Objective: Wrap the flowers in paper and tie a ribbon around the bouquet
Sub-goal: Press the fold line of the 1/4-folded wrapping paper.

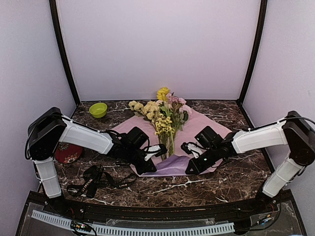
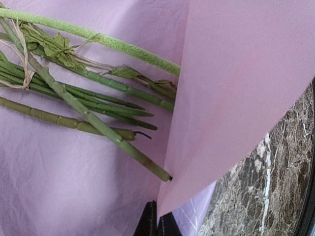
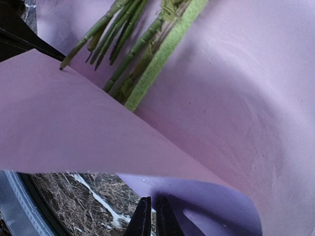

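Note:
The flowers [image 1: 165,110] lie on the lilac paper [image 1: 202,128] at the table's middle, blooms far, stems [image 2: 74,98] near. The paper's near part is folded up into a flap [image 2: 236,88] over the stem ends. My left gripper [image 1: 150,164] is at the flap's left corner, its jaws [image 2: 158,219] shut on the paper's edge. At the paper's near right corner my right gripper [image 1: 193,169] has its jaws [image 3: 151,216] nearly closed, empty, just over the lower sheet's edge [image 3: 197,206]. The black ribbon [image 1: 92,181] lies loose at the near left, apart from both grippers.
A green bowl [image 1: 98,109] stands at the back left. A red round object [image 1: 68,153] sits under the left arm. Dark marble tabletop [image 1: 236,182] surrounds the paper, with walls on three sides.

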`<state>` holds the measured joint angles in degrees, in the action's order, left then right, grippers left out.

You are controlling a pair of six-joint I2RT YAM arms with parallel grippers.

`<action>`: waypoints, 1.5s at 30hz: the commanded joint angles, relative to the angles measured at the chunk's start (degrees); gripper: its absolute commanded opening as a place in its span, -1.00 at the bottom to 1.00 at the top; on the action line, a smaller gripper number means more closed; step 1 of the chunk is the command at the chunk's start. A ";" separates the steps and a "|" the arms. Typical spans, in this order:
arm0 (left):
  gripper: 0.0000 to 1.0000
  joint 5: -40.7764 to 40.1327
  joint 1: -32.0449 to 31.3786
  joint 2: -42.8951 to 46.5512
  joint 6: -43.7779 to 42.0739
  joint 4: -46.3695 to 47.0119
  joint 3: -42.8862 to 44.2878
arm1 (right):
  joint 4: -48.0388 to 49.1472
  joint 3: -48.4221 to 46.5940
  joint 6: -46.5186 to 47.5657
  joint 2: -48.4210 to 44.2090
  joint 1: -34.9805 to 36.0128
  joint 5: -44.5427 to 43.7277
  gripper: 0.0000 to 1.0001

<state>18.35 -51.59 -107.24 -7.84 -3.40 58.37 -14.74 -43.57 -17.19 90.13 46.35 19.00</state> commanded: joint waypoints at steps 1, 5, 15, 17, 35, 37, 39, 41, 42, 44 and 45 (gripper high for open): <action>-1.00 -0.83 0.27 -1.07 0.15 -4.41 -1.82 | -2.55 -1.27 0.64 2.03 -0.29 -2.98 -0.89; -1.00 -1.38 0.33 -0.49 -0.07 -4.85 -2.51 | -4.44 -1.91 0.90 3.96 -0.63 -4.74 -0.90; -0.19 -3.85 0.27 10.71 2.32 -1.76 -3.63 | -5.49 -2.61 0.09 6.47 -0.69 -3.25 -0.91; -0.18 -3.89 0.06 13.64 3.70 0.30 -5.06 | -5.45 -2.83 -0.14 7.47 -0.65 -1.93 -0.90; -0.47 -4.67 -5.54 8.52 1.56 3.57 -0.47 | -2.56 -2.38 -5.38 6.70 -0.56 0.07 -0.90; -0.52 -6.50 -5.54 6.26 0.65 1.74 0.86 | -1.81 -1.92 -5.92 6.47 -0.58 -0.03 -0.90; -0.56 -7.65 -5.45 4.65 0.24 0.52 0.93 | -1.85 -1.97 -6.13 6.55 -0.57 -0.24 -0.90; -0.59 -8.22 -5.36 3.10 0.31 -0.82 0.72 | -2.10 -1.88 -6.06 6.49 -0.62 -0.85 -0.90; -0.61 -8.49 -5.32 2.42 0.51 -1.68 0.65 | -2.08 -1.75 -6.02 6.26 -0.62 -1.10 -0.90; -0.66 -8.92 -5.12 1.31 1.38 -2.93 0.21 | -2.09 -1.66 -6.03 6.02 -0.57 -1.27 -0.90; -0.66 -8.82 -4.95 0.99 1.70 -3.16 -0.46 | -2.20 -1.49 -6.02 5.85 -0.60 -1.21 -0.90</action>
<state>11.00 -56.86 -105.16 -6.39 -2.26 58.04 -16.05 -47.00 -22.68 95.44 45.69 19.62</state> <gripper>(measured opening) 0.176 0.051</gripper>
